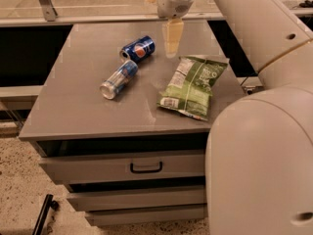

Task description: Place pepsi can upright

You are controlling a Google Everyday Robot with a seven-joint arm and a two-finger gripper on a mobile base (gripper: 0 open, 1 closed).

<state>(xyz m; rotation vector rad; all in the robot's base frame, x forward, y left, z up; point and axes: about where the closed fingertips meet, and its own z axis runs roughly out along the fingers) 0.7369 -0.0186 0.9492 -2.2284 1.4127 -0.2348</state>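
White robot arm [254,28]: occupying the right side of the view, reaching over the rear edge of the cabinet.

Grey drawer cabinet [78,106]: flat top, drawers below, dark handle [146,168] on the upper drawer front.

Green chip bag [193,84]: lying flat on the right half of the top, tilted, printed label panel toward the front.

Silver-and-blue can [119,79]: lying on its side near the centre, silver end toward the front left.

Pepsi can [138,49]: lying on its side at rear centre, not upright, logo facing up, just behind the slimmer can; contact between the two not determinable.

Gripper [171,50]: pointing down over the rear of the top, just right of the pepsi can and apart from it, behind the bag. Open or closed: open.
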